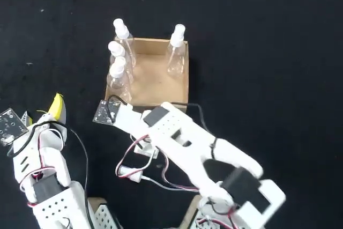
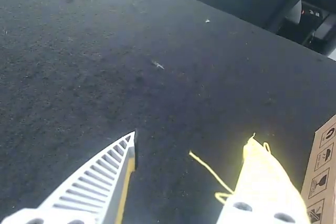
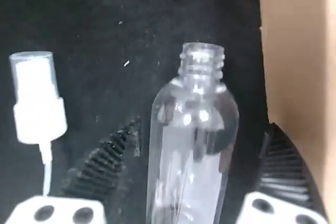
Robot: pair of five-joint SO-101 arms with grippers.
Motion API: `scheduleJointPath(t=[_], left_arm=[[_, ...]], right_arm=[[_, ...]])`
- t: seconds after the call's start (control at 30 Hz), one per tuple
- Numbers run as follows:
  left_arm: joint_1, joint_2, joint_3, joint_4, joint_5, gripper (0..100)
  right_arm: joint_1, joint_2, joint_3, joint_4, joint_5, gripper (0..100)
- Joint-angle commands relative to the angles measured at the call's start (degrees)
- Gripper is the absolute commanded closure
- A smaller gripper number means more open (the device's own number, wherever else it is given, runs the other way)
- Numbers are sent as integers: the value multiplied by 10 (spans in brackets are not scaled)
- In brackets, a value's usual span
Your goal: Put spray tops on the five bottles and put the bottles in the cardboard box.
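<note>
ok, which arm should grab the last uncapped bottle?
Right. The uncapped bottle lies between the open fingers of the right gripper, with a loose spray top beside it. The left gripper is open over the table, holding nothing.

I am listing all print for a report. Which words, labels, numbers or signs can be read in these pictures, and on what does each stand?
No word or number can be read.
On the cardboard box: small black handling signs in squares on its side, too small to tell apart.
On the bottle: no label.
On the spray top: no print.
</note>
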State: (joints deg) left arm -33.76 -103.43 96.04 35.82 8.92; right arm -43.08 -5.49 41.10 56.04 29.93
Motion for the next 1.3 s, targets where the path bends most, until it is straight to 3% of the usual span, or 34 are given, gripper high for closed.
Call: scheduleJointPath(t=[0.0, 0.1, 0.27, 0.33, 0.53, 0.7, 0.87, 1.13, 1.27], left_arm=[[-4, -4, 13, -11, 4, 795], [-4, -4, 13, -11, 4, 795], [-4, -4, 13, -11, 4, 795], [-4, -4, 13, -11, 4, 795], [-4, -4, 13, -11, 4, 795], [-4, -4, 13, -11, 4, 795], [-4, -4, 13, -6, 4, 793], [-3, 2, -88, 111, -53, 794], [22, 18, -141, 163, -123, 794]], right_arm=[[3, 18, -32, -27, -7, 681], [0, 30, -30, -25, -7, 720], [11, 22, -28, -23, -8, 994], [21, 2, -31, 1, -25, 961], [62, -160, -37, 92, -34, 985], [179, -320, -37, 168, -34, 985], [355, -429, -22, 207, -34, 981], [539, -455, 72, 114, -34, 980], [596, -455, 109, 73, -34, 980]])
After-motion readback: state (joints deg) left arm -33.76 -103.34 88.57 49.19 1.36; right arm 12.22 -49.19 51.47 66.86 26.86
